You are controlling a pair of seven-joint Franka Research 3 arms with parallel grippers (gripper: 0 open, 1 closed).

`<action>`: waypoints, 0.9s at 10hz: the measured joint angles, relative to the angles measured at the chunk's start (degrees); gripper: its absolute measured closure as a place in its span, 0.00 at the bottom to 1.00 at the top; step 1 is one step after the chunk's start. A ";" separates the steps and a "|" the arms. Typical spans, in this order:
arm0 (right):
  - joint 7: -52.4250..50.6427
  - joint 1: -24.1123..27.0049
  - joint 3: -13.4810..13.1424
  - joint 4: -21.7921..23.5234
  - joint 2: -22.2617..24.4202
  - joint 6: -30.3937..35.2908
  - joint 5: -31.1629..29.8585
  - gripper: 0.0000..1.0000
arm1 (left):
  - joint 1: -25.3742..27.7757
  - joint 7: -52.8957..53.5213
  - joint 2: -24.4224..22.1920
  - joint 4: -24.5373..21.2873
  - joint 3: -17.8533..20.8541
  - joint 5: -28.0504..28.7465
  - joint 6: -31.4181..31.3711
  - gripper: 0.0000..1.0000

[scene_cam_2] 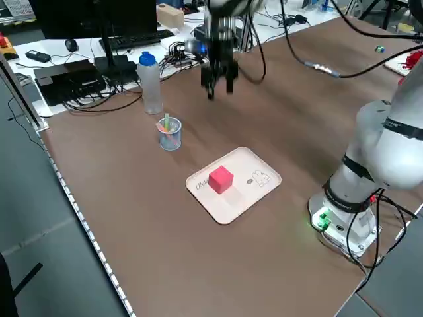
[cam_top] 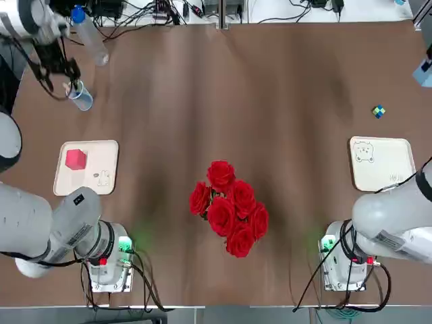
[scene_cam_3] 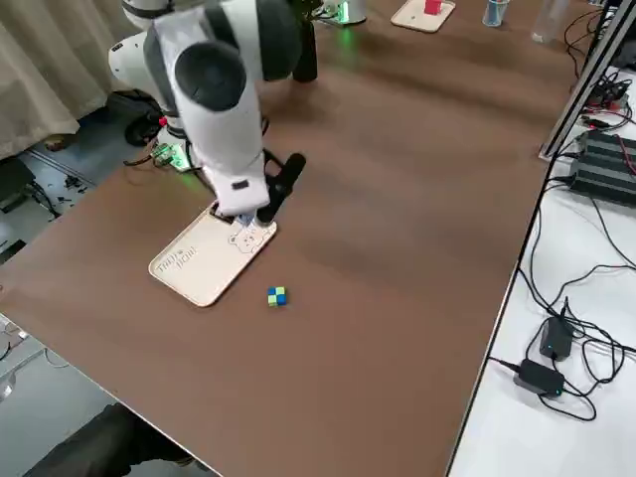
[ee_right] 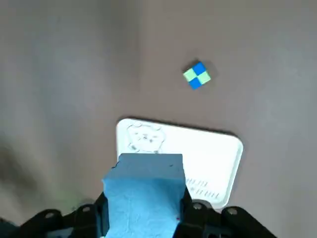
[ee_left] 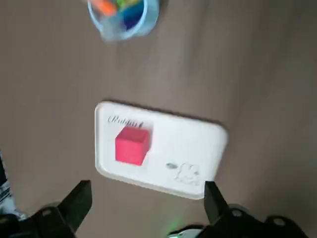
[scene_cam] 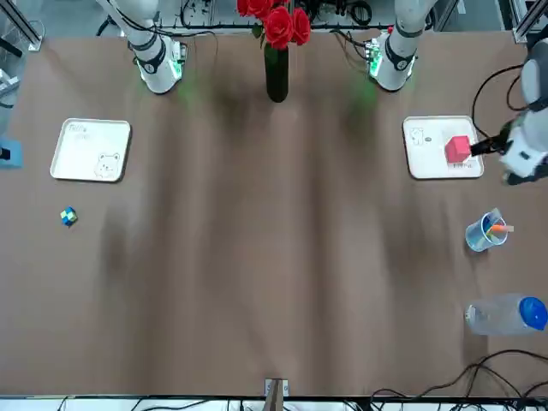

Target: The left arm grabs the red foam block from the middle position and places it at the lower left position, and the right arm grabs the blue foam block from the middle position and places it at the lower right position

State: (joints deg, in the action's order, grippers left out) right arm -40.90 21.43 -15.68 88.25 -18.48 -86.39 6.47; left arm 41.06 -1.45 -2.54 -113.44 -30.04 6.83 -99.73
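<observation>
Holding the blue block [ee_right: 143, 196] clamped above its tray [ee_right: 218, 153], the right gripper [ee_right: 143, 218] could release too high, bouncing foam off the rim. The red block [cam_top: 75, 159] already sits on the left tray [cam_top: 101, 179]; the left gripper [ee_left: 146, 198] hangs spread and empty.

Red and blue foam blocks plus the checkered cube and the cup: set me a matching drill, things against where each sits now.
Things:
1. red foam block
2. blue foam block
3. small blue-green cube
4. blue cup

Places:
A. on bare table beyond the right tray
B. held in the right gripper
C. on the left tray
D. beside the water bottle

Pairs: 1-C, 2-B, 3-A, 4-D
</observation>
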 joint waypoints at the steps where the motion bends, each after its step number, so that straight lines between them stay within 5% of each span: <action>1: -1.13 0.69 -0.02 6.01 1.74 -5.56 -0.01 0.48 | -0.88 0.51 0.61 4.43 -0.03 -3.68 0.38 0.00; 3: -2.25 0.95 0.01 16.58 5.52 -13.50 -0.03 0.48 | -10.16 -0.78 3.05 11.45 3.65 -6.70 1.02 0.00; 4: -3.16 1.05 0.01 20.20 6.83 -15.91 -0.10 0.48 | -18.13 -1.75 3.98 14.77 8.82 -6.82 1.56 0.00; 6: -3.84 1.08 0.23 22.40 7.93 -16.44 -0.30 0.48 | -28.16 -2.26 4.31 21.65 15.47 -7.42 4.87 0.00; 9: -3.86 1.07 0.61 22.24 8.82 -15.44 -3.46 0.48 | -30.62 -2.26 4.10 25.31 14.84 -8.07 7.83 0.00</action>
State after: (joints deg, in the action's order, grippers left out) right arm -44.76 22.51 -15.07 110.49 -9.66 -101.83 3.01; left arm 10.45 -3.71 1.56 -88.12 -15.21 -1.24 -91.90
